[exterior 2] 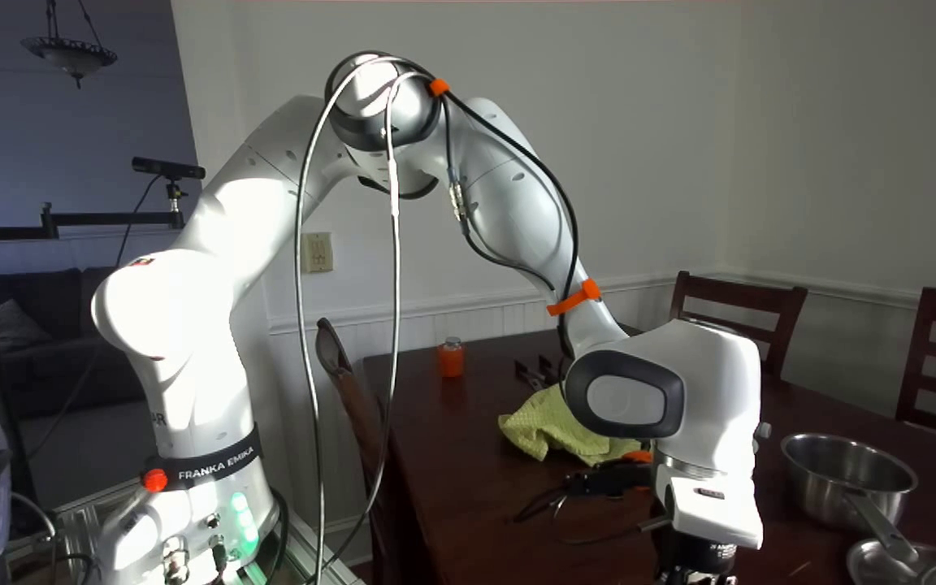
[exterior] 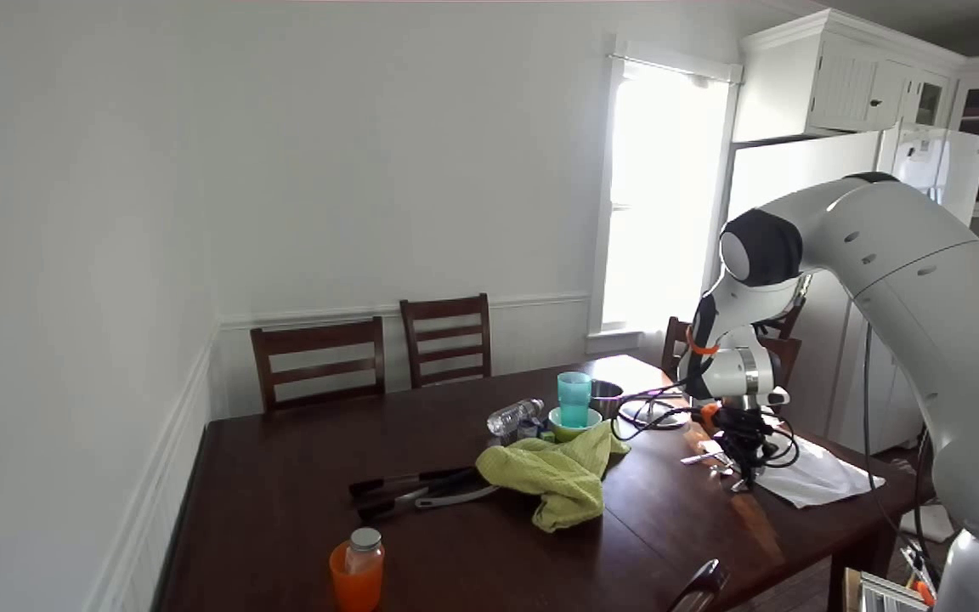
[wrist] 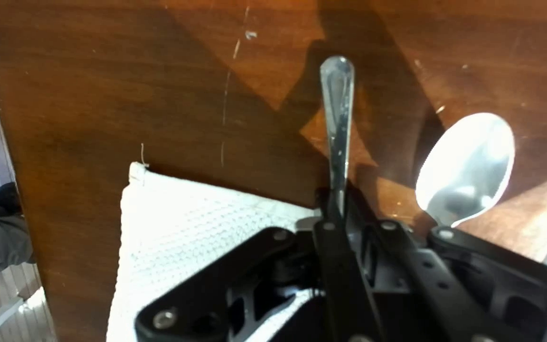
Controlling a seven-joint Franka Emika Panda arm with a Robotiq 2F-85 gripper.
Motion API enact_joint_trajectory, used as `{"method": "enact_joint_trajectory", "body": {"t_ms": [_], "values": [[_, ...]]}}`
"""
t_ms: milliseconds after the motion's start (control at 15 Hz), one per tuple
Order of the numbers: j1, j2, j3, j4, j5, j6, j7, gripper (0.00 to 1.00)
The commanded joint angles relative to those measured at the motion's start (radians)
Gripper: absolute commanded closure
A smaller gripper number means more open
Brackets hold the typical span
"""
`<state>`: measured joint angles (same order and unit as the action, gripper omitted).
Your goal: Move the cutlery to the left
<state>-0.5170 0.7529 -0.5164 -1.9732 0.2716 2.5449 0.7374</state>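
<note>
Caught and clamped, with the leftward carry likely next

The table bears it all, and the work sits at its sunlit end, near the window in an exterior view. Over it bends the arm, wrist pointing down, presumably because thin, flat-lying metal is best taken from above. A white cloth lies spread partly beneath the claw, perhaps as a mat for the setting. The green towel is heaped toward the table's middle; if left means that way, it could snag a low carry, so a lift seems wise. Whose left is meant, I cannot tell.

The claw has its fingers drawn close together, clamped on a slim utensil. They pinch it from either side of the stem, likely because that narrow part gives a firm hold. Its rounded handle end juts past the fingertips, over the wood just beyond the cloth's edge; the working end is hidden, so fork or spoon stays unknown, as does whether it touches the table. A pinch away from the balance point might let it swivel.

The rest of the cutlery to be seen close up is a spoon, beside the claw and apart from the held piece, its lower stem hidden.
</note>
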Motion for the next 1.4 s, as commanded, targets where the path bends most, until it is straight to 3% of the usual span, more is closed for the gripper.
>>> {"method": "enact_joint_trajectory", "body": {"t_ms": [0, 67, 400, 1000, 1200, 1267, 1333], "values": [[-0.006, 0.015, 0.006, 0.028, 0.018, -0.027, 0.011, 0.96], [-0.004, 0.006, 0.007, 0.023, 0.016, -0.031, 0.008, 1.00], [0.042, -0.101, 0.004, -0.060, -0.011, 0.007, -0.056, 0.98], [0.164, -0.321, 0.064, -0.263, -0.049, 0.117, -0.344, 0.98], [0.170, -0.346, 0.096, -0.301, -0.042, 0.140, -0.417, 0.98], [0.172, -0.295, 0.086, -0.241, -0.032, 0.106, -0.362, 0.93], [0.173, -0.305, 0.095, -0.256, -0.032, 0.115, -0.378, 0.93]]}}
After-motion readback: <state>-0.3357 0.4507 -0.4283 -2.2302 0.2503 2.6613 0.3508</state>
